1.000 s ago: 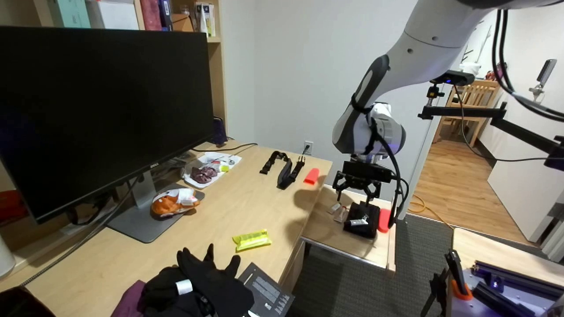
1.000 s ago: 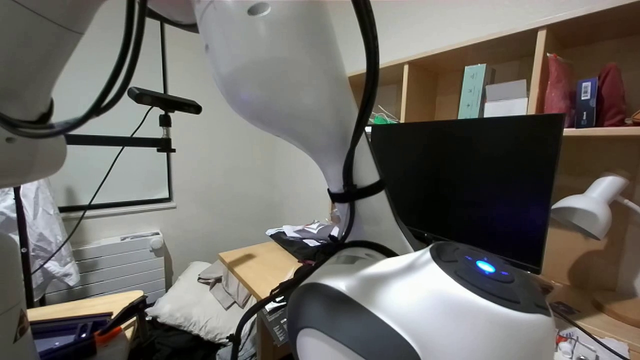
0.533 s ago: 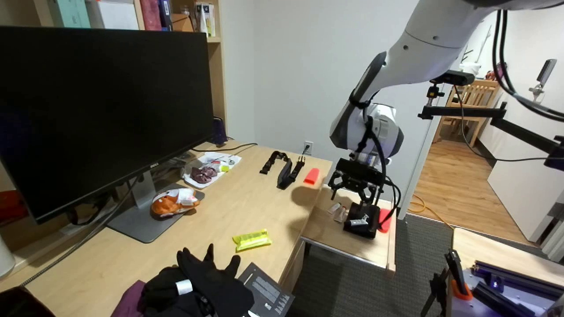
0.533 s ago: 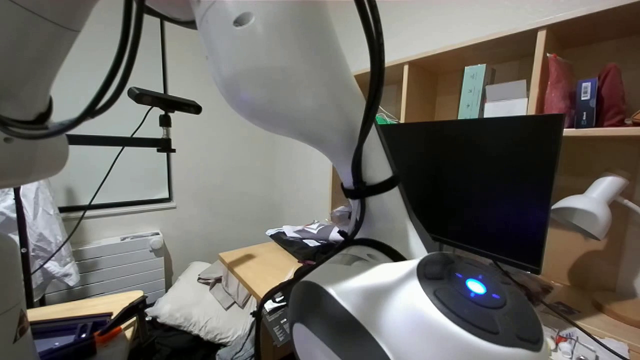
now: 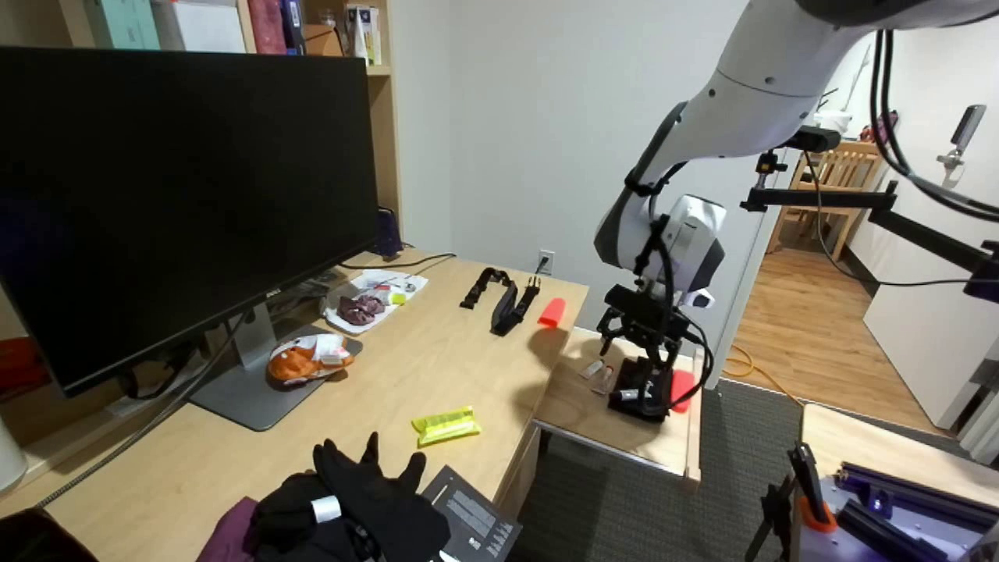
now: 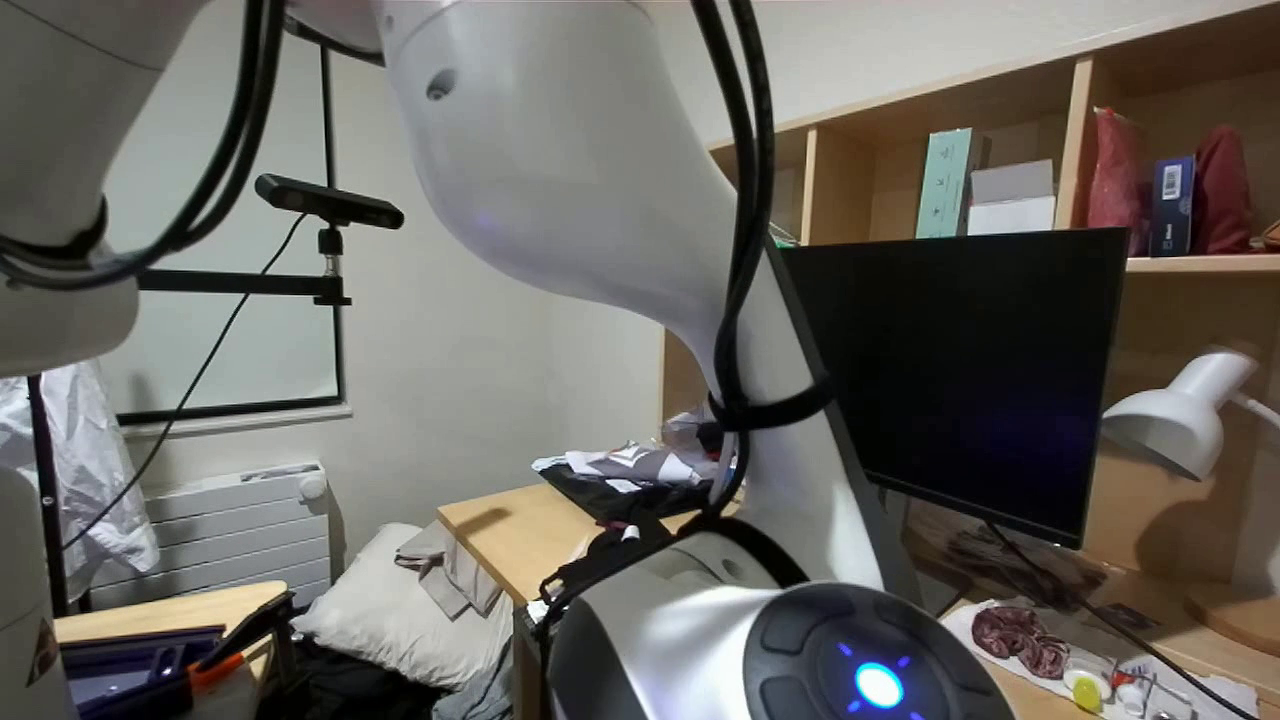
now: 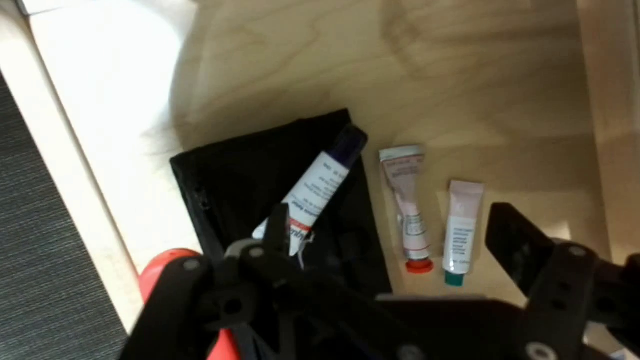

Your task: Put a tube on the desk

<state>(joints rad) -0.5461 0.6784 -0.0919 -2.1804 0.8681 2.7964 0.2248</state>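
Observation:
Three small tubes lie on or over the small side table point(image 5: 574, 414). A white tube with a dark purple cap point(image 7: 316, 187) rests on a black pouch point(image 7: 240, 160). A pink tube with a red cap point(image 7: 414, 220) and a pink-and-white tube with a green cap point(image 7: 460, 235) lie side by side on the bare wood. My gripper point(image 7: 390, 225) is open and empty above them; in an exterior view the gripper point(image 5: 636, 355) hangs tilted over the side table. In the wrist view one finger covers part of the purple-capped tube's lower end. The long wooden desk point(image 5: 390, 382) stands beside.
On the desk are a yellow packet point(image 5: 446, 426), black gloves point(image 5: 375, 499), a black strap point(image 5: 511, 308), a red case point(image 5: 552, 312), an orange-and-white item point(image 5: 308, 359) and a big monitor point(image 5: 187, 211). Another red case point(image 5: 681, 389) lies beside the pouch. The side table has a raised rim point(image 5: 692, 437).
My gripper shifted slightly left, then right and lower over the side table, and its wrist has turned and tilted. The tubes and desk items have not visibly moved.

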